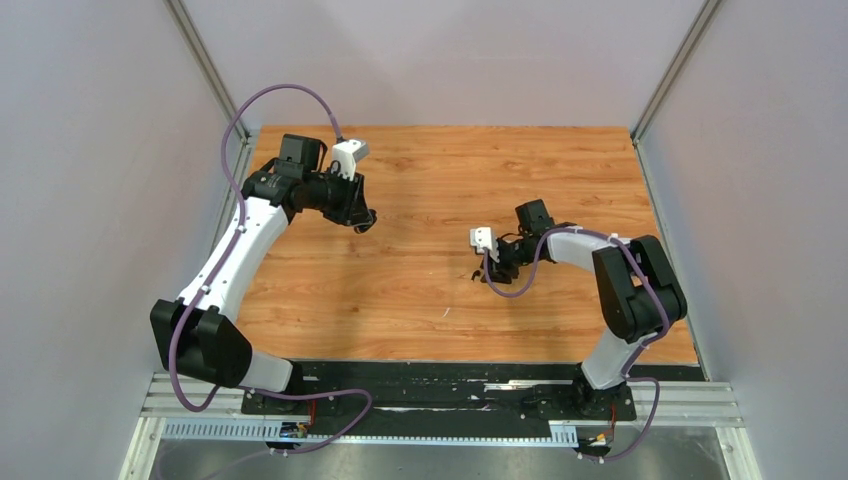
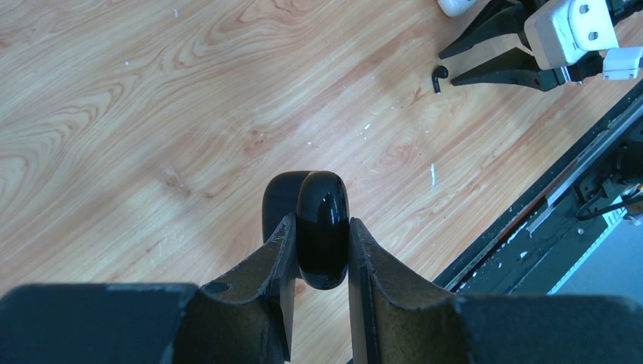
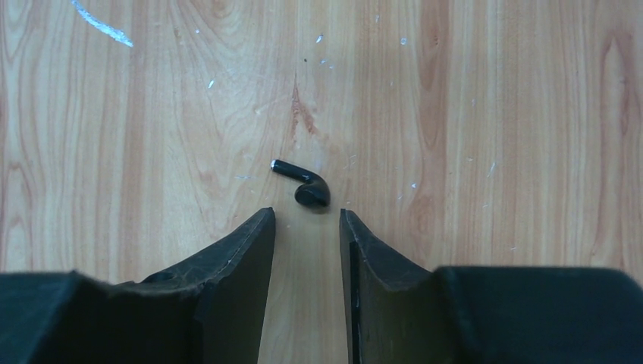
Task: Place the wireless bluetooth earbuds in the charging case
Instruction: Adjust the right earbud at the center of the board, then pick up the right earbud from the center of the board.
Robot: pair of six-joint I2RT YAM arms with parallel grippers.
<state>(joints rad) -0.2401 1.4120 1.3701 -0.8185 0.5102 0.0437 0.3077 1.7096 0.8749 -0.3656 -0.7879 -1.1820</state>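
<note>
Pale wood-grain tabletop (image 1: 430, 180), left gripper (image 2: 320, 246) clamped on glossy black rounded plastic charging case (image 2: 321, 208), right gripper (image 3: 306, 216) low over the boards, jaws narrowly parted, holding nothing, tiny black stemmed earbud (image 3: 309, 189) lying flat just beyond its fingertips, untouched.

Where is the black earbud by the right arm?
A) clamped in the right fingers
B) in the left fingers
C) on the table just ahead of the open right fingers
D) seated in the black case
C: the right wrist view shows the black earbud lying on the table just past the open right fingers, not between them.
</note>
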